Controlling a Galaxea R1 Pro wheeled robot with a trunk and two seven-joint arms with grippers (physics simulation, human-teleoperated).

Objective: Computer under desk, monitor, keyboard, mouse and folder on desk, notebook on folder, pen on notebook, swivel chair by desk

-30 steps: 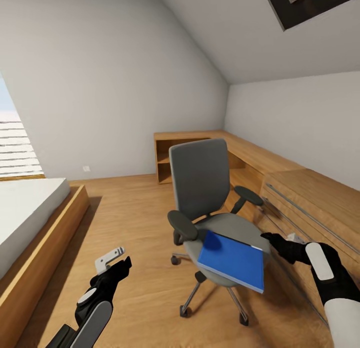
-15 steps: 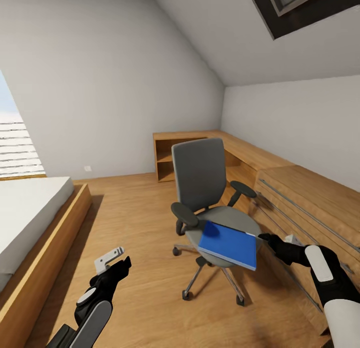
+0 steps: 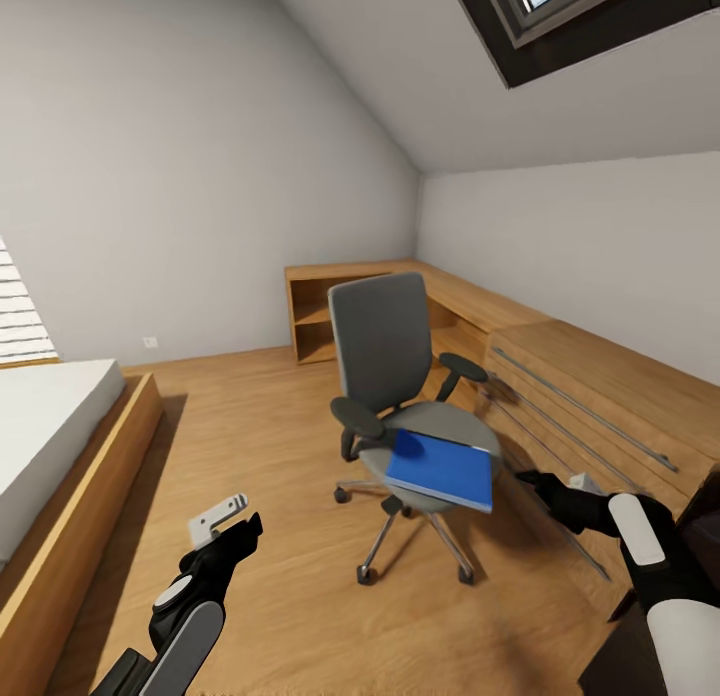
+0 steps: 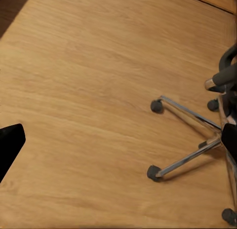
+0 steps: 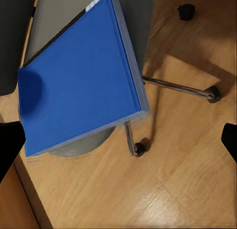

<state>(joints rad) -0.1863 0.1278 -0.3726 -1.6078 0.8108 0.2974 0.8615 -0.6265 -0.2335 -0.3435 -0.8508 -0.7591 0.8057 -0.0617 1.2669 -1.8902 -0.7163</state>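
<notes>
The folder (image 3: 441,469) lies flat on the grey seat of the swivel chair (image 3: 400,396), one corner hanging past the front edge of the seat; in my right wrist view its blue face (image 5: 79,86) is below and ahead of my fingers, with the chrome legs and castors under it. Over the last second the chair and folder have shrunk and slid up and left in my head view, the low wooden cabinets (image 3: 590,396) show more of their length, and a dark edge has come in at the lower right corner; the whole picture shifted, so I judge that I am backing or turning away, not that the chair rolled. That puts the folder farther from my reach, so I would have to close in again before lifting it. My right end effector (image 3: 545,488) hangs just beside the chair's right side, touching nothing; its black fingertips sit at opposite edges of the wrist view, so it is spread wide and empty. My left end effector (image 3: 232,521) hovers over the bare wooden floor (image 3: 250,446), also spread and empty.
</notes>
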